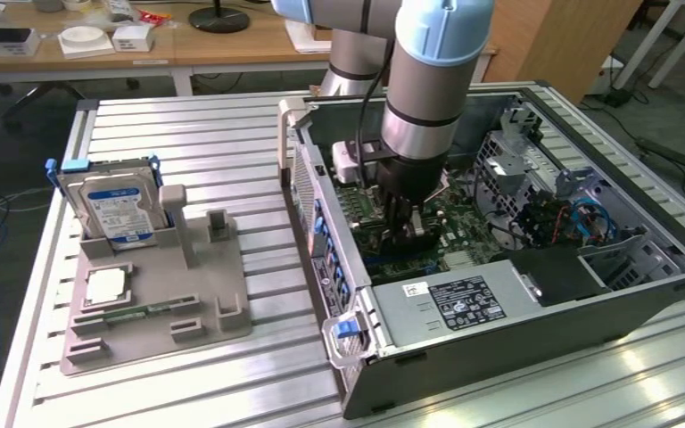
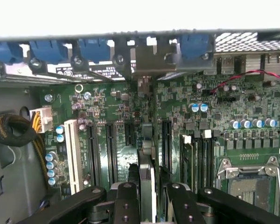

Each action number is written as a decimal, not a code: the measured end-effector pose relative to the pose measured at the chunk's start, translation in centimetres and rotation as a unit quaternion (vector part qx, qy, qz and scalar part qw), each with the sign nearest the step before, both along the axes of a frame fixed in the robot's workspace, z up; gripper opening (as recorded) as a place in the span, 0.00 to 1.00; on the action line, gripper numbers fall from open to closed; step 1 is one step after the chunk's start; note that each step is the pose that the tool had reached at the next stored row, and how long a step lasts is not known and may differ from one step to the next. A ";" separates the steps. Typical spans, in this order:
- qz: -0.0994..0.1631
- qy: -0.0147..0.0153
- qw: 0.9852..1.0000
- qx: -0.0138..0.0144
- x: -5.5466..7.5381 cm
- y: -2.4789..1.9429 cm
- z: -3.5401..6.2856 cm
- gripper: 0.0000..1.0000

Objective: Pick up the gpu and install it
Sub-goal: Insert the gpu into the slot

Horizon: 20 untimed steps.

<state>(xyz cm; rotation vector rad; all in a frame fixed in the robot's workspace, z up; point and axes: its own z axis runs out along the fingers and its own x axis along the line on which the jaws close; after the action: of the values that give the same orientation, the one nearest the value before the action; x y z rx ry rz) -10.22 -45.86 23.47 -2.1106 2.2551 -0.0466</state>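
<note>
My gripper (image 1: 405, 230) reaches down inside the open computer case (image 1: 628, 303), low over the green motherboard (image 1: 456, 245). In the wrist view the black fingers (image 2: 126, 203) are shut on the gpu (image 2: 147, 179), which I see edge-on as a thin upright card between them. The card runs from the gripper (image 2: 148, 205) towards the case's rear wall, where its silver bracket (image 2: 151, 58) sits among the blue slot latches. Its lower edge lines up with a dark expansion slot (image 2: 145, 133) on the motherboard (image 2: 224, 98); I cannot tell whether it is seated.
A grey parts tray (image 1: 200, 312) on the slatted aluminium table holds an upright hard drive with a blue-white label (image 1: 117, 209), a processor (image 1: 107, 285) and a memory stick (image 1: 140, 312). The power supply (image 1: 456, 303), a drive cage and cables crowd the case.
</note>
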 end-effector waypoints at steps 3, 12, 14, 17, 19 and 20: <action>0.000 0.001 1.000 0.001 0.0 0.00 -0.07 0.27; -0.001 -0.001 1.000 0.000 -0.1 0.00 -0.07 0.27; -0.001 0.000 1.000 0.001 -0.1 0.01 -0.05 0.27; -0.001 0.001 1.000 0.001 -0.1 0.03 0.27 0.28; 0.000 0.001 1.000 0.001 -0.1 0.02 0.50 0.34; 0.000 0.001 1.000 0.001 -0.1 0.02 0.62 0.34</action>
<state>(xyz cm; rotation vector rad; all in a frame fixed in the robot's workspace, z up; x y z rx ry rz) -10.34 -45.83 24.09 -2.1090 2.2556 -0.0429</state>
